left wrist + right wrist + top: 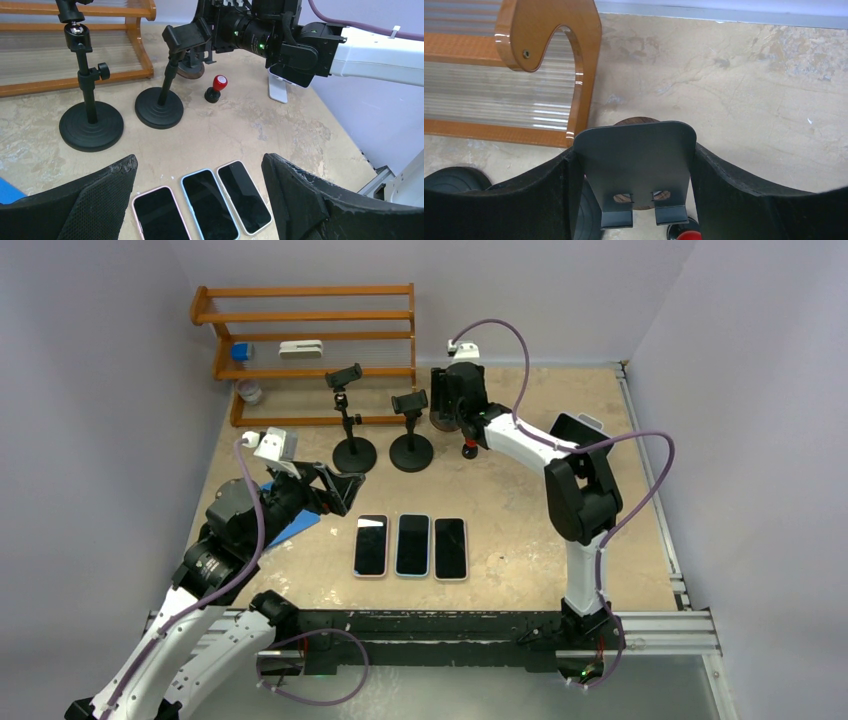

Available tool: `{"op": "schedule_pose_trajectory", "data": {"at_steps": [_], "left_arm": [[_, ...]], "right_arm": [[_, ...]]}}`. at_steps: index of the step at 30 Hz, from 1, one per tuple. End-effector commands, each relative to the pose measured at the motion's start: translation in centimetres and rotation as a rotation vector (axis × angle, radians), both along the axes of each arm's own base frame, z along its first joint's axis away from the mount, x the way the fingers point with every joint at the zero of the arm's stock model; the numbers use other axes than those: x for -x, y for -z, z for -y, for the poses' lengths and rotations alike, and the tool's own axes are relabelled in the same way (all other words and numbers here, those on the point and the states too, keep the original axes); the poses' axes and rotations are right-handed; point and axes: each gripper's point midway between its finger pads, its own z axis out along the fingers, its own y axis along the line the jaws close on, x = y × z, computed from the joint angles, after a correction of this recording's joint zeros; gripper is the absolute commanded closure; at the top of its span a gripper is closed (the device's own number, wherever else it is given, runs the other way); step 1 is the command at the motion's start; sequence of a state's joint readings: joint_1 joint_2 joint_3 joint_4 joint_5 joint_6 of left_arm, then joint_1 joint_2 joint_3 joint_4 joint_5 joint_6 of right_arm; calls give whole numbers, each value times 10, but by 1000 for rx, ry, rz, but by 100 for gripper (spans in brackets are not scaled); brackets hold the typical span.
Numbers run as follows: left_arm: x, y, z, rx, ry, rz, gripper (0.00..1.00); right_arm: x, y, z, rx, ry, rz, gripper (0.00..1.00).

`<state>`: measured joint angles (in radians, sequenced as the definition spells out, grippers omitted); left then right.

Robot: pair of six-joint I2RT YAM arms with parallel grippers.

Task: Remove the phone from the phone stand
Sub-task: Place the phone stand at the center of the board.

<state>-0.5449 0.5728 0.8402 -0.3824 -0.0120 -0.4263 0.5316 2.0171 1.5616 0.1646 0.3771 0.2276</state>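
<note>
Right wrist: right hand (634, 152) clasps dark phone stand (639, 172), base hidden; left hand (199, 161) released.

Dark grey plate (636, 155), orange-brown rack (549, 30), red knob (219, 83).

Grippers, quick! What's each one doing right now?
Left gripper: open, holding nothing.
Right gripper: closed on the dark stand plate.

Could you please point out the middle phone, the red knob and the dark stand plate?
middle phone (412, 544): top view, screen centre.
red knob (220, 83): left wrist view, red head.
dark stand plate (636, 160): right wrist view, flat face.
</note>
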Motion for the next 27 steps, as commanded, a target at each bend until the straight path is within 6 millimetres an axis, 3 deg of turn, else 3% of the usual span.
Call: {"op": "schedule_pose_trajectory", "data": {"at_steps": [1,21,25,27], "left_arm": [[1,-24,0,38,3,71,7],[1,-24,1,38,7,70,7],[1,-24,1,37,5,70,7],[1,-23,1,36,6,68,7]], "right_arm": [[-9,-35,5,-51,47,82,56],[-3,20,1,-28,32,-29,55],[-2,29,0,-23,28,-48,51],[-1,32,1,-23,28,-56,44]]}}
